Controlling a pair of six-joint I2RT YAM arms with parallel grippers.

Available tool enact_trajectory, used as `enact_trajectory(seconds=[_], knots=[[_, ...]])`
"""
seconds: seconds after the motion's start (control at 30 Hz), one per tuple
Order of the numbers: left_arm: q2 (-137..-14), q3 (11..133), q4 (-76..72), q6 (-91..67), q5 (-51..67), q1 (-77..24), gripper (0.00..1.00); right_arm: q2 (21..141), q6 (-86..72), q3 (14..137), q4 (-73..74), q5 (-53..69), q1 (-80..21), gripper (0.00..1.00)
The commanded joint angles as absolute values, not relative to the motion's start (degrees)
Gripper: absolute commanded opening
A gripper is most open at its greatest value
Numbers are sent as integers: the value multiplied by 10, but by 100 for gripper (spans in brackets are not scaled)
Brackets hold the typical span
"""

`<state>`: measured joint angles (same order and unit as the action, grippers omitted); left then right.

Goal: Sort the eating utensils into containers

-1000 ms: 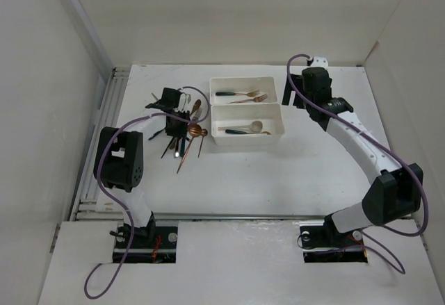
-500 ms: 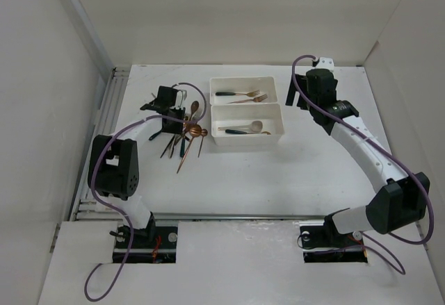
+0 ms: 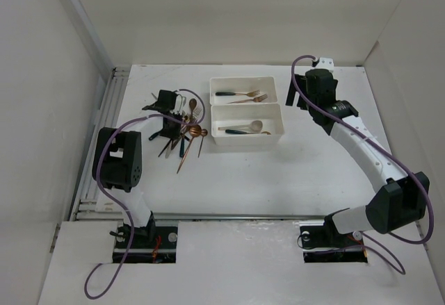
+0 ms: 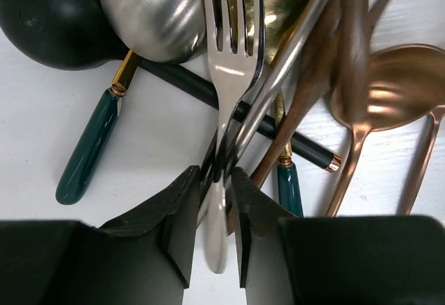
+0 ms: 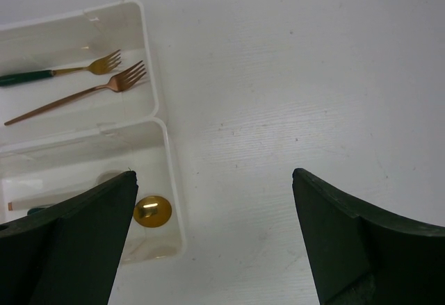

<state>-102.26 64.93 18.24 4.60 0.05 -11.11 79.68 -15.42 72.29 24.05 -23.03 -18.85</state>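
We have the left gripper (image 4: 214, 188) closing on the silver fork (image 4: 233, 62) in the tangled pile (image 3: 182, 130) left of the white bins (image 3: 245, 78), right gripper (image 5: 213, 180) gaping beside them, and the crossing silver handle (image 4: 292, 62) looks ready to ride up too, or the fork slips free

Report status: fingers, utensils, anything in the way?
Left gripper, fingers closing on silver fork in the pile. Right gripper open, beside the bins. Dark handle and copper handle cross the fork; may snag.
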Motion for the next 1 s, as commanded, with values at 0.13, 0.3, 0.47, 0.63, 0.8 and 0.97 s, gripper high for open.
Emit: enact_trajectory(seconds=[0.13,0.3,0.47,0.63,0.8,0.97], knots=[[-1027,646,200,57,31,-107,6,780,-162,735,240,-248,-194,97],[-1010,653,214,57,36,-102,0,780,-162,735,240,-248,-194,97],[-984,705,244,83,36,-96,0,780,-162,735,240,-248,-194,97],[-936,743,250,141,55,-96,0,791,-162,740,234,-243,-194,97],[-924,730,245,180,61,-96,0,802,-162,745,221,-237,-194,97],[-924,758,201,242,62,-111,0,813,-150,745,206,-237,-194,97]])
